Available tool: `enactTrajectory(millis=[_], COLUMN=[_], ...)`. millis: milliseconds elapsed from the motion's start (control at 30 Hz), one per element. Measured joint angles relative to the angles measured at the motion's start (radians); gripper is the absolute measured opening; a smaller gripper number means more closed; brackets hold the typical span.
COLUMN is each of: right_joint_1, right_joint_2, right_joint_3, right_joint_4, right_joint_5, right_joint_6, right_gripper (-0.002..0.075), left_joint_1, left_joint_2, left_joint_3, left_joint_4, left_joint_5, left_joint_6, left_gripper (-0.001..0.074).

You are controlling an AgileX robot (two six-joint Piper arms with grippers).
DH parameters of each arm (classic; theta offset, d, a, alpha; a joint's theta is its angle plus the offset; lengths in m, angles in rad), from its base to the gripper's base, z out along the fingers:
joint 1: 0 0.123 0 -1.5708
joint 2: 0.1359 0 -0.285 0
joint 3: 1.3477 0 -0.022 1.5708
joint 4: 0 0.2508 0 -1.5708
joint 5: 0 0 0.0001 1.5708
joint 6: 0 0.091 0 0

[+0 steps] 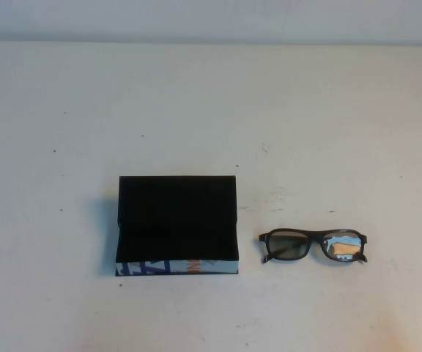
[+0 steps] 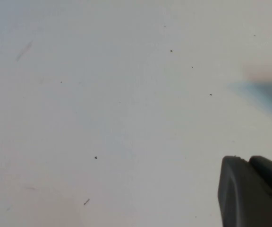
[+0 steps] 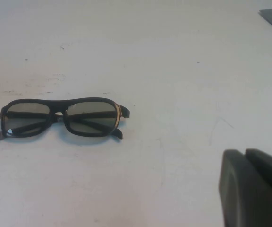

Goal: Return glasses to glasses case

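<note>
The black thick-framed plastic glasses (image 1: 313,246) lie folded on the white table (image 1: 211,103), just right of the open rectangular black glasses case (image 1: 176,224), apart from it. Nothing is grasped; the approach step is judged pending. The right gripper (image 3: 254,189) hangs near the glasses; the left gripper (image 2: 251,189) is over bare table. Both grippers' fingers are together. A reach to the frame is required next.
</note>
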Motion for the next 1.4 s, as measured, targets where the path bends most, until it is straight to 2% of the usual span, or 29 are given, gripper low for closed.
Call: enactTrajectory(millis=[1033, 1200, 1400], right_joint_1=[0.0, 0.0, 0.0], right_joint_2=[0.0, 0.0, 0.0], right_joint_3=[0.0, 0.0, 0.0], right_joint_4=[-0.002, 0.099, 0.484], right_joint_5=[-0.037, -0.065, -0.194], right_joint_6=[0.0, 0.0, 0.0], right_gripper=[-0.0013, -0.0013, -0.0013], left_joint_1=[0.0, 0.0, 0.0], left_joint_2=[0.0, 0.0, 0.0], left_joint_3=[0.0, 0.0, 0.0], left_joint_4=[0.0, 0.0, 0.0], left_joint_5=[0.0, 0.0, 0.0], left_joint_6=[0.0, 0.0, 0.0], left_gripper=[-0.0001, -0.0001, -0.0001])
